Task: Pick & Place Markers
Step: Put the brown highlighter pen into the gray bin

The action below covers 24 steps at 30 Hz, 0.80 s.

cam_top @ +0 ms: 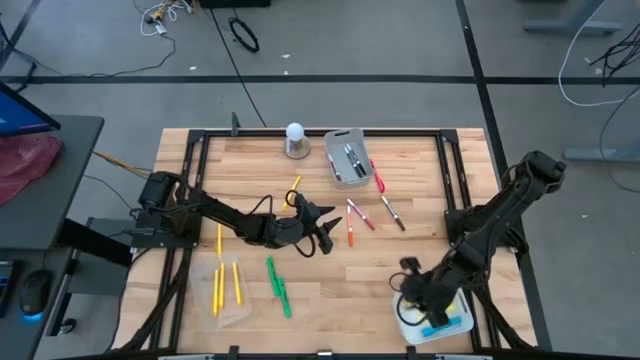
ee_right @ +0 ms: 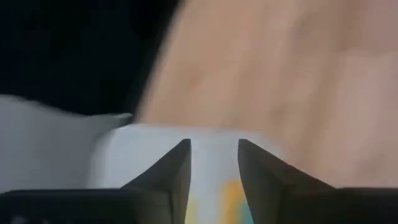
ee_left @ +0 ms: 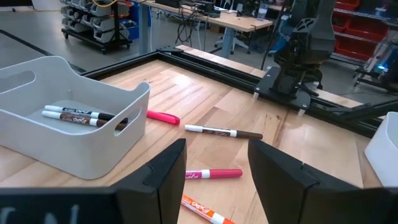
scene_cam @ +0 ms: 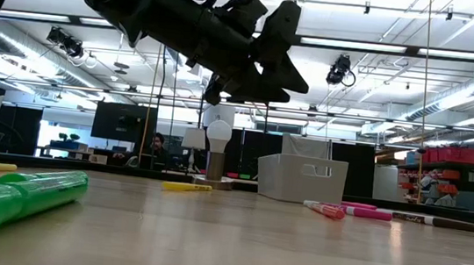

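Slim markers (cam_top: 360, 215), white-ended: pink, orange, brown mid-bench; green, yellow toward left edge. Left gripper (cam_top: 322, 229) fingers released, empty; right gripper (cam_top: 411, 283) fingers parted, empty.

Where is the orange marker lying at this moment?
In the high view the orange marker lies near the table's middle, just right of the left pincer and beside the pink marker.
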Tool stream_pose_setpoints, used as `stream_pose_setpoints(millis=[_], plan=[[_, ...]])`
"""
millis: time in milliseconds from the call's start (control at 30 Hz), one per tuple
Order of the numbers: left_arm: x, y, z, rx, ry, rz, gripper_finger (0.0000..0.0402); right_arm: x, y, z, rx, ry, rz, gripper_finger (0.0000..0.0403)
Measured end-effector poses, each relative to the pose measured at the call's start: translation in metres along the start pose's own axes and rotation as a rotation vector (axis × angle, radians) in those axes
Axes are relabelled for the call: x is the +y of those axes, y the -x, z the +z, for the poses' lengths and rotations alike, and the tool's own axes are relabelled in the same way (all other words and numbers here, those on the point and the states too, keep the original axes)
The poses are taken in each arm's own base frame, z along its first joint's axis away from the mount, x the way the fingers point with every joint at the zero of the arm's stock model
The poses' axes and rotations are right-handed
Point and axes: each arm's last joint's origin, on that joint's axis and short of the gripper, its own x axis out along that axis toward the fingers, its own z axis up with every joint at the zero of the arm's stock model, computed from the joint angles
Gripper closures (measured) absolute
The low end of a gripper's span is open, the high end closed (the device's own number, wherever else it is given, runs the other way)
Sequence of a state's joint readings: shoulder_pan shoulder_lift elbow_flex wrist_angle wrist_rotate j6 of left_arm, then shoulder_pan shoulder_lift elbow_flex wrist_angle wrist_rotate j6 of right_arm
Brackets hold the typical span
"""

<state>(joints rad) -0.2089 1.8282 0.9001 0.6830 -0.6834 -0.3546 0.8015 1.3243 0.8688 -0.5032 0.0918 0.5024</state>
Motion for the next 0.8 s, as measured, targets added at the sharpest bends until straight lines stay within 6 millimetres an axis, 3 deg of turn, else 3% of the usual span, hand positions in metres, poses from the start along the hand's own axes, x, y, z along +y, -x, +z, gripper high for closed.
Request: stream_pose_setpoints(millis=[167, 333, 567, 800], plan=[[0.000, 0.000, 0.000, 0.000, 0.000, 0.000, 0.0223, -0.037, -0.005, -0.008, 0.027, 0.038, -0.354, 0.0294], [0.000, 0.000, 0.000, 0.000, 0.000, 0.001, 0.0223, -0.085, -0.014, -0.021, -0.010, -0.120, -0.646, 0.0296], [0.000, 0.000, -0.001, 0.005, -0.005, 0.002, 0.0223, -0.141, -0.020, -0.062, -0.073, -0.321, -0.753, 0.0254], [0.003, -0.001, -0.001, 0.016, -0.014, 0.013, 0.0223, -0.161, -0.021, -0.099, -0.120, -0.503, -0.791, 0.0222]])
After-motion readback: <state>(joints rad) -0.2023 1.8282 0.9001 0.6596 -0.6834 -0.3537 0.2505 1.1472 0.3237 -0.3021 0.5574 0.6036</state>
